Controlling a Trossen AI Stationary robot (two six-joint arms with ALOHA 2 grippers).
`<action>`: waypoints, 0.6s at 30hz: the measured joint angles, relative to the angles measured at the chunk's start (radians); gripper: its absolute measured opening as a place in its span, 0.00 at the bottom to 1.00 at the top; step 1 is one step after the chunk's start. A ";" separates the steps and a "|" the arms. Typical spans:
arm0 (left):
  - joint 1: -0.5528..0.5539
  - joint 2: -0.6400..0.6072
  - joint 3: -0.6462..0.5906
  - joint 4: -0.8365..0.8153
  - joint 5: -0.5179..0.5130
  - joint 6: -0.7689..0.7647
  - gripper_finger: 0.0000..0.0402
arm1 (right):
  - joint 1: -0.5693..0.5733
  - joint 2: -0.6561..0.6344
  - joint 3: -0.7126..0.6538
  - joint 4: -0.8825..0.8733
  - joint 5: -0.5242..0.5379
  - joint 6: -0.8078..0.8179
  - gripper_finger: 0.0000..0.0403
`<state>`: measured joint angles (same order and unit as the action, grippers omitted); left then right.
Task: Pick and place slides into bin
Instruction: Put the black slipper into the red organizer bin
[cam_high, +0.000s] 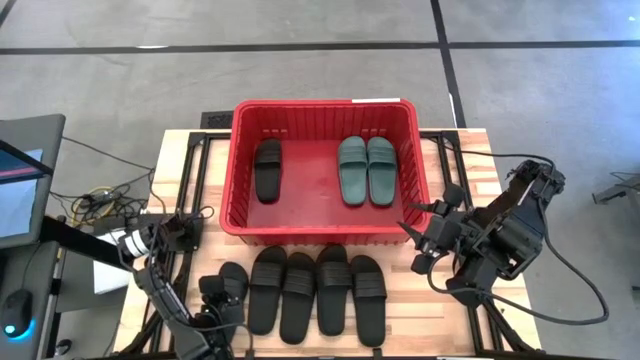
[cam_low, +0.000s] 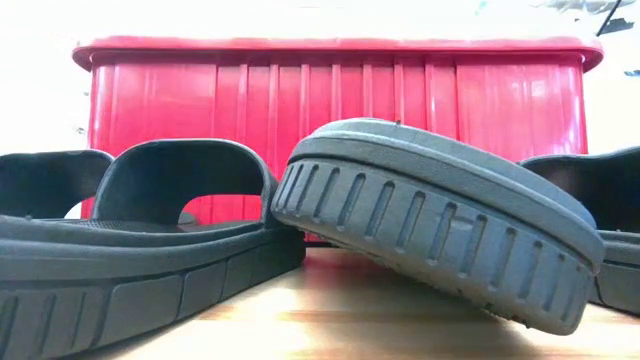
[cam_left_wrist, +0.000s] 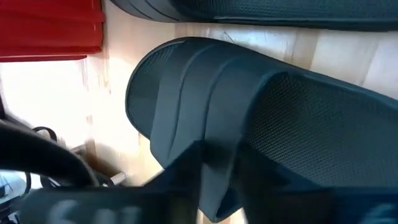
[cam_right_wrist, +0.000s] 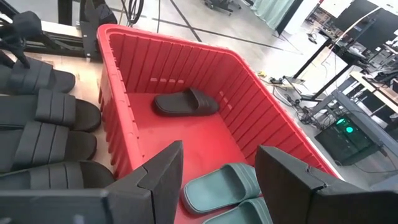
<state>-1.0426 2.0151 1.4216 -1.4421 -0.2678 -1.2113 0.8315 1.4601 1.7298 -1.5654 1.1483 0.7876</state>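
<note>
My left jaws (cam_high: 222, 292) are closing around the leftmost black slide (cam_high: 231, 283) on the table (cam_high: 450, 310); I should pinch its strap squarely before lifting toward the bin (cam_high: 240, 215). My right jaws (cam_right_wrist: 217, 174) wait spread.

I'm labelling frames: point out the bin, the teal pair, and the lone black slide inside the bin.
bin (cam_high: 325, 232), high view, near rim.
teal pair (cam_high: 366, 170), high view, where the straps meet.
lone black slide (cam_high: 268, 160), high view, strap.
</note>
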 joint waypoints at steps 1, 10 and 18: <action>0.002 -0.001 0.004 -0.005 0.001 -0.001 0.10 | 0.000 0.000 0.000 0.000 0.000 0.000 0.46; 0.017 -0.002 0.087 -0.110 0.009 -0.012 0.01 | 0.000 0.000 0.000 0.000 0.000 0.000 0.46; 0.019 -0.058 0.218 -0.129 0.028 -0.007 0.00 | 0.000 0.000 0.000 -0.005 0.000 -0.002 0.46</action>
<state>-1.0237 1.9574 1.6400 -1.5712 -0.2398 -1.2183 0.8318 1.4601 1.7298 -1.5703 1.1484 0.7855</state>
